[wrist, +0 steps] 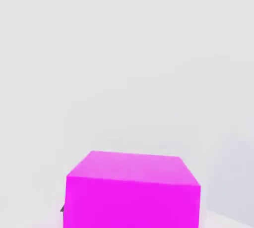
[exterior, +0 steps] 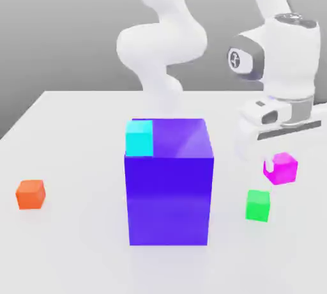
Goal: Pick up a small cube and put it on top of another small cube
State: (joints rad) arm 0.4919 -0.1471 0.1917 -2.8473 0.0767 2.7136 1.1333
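The small magenta cube (exterior: 280, 169) is at the exterior view's right, directly under my gripper (exterior: 280, 153), which comes straight down onto it and is shut on it. In the hand view the magenta cube (wrist: 133, 191) looms very close over the pale table. The small green cube (exterior: 258, 205) rests on the table just in front of the magenta one and slightly toward the exterior view's left, a small gap between them. I cannot tell whether the magenta cube touches the table.
A big blue-purple block (exterior: 169, 190) stands mid-table with a small cyan cube (exterior: 140, 138) on its top front left corner. A small orange cube (exterior: 30, 194) lies far off at the exterior view's left. The white table (exterior: 76, 248) ends behind the arm.
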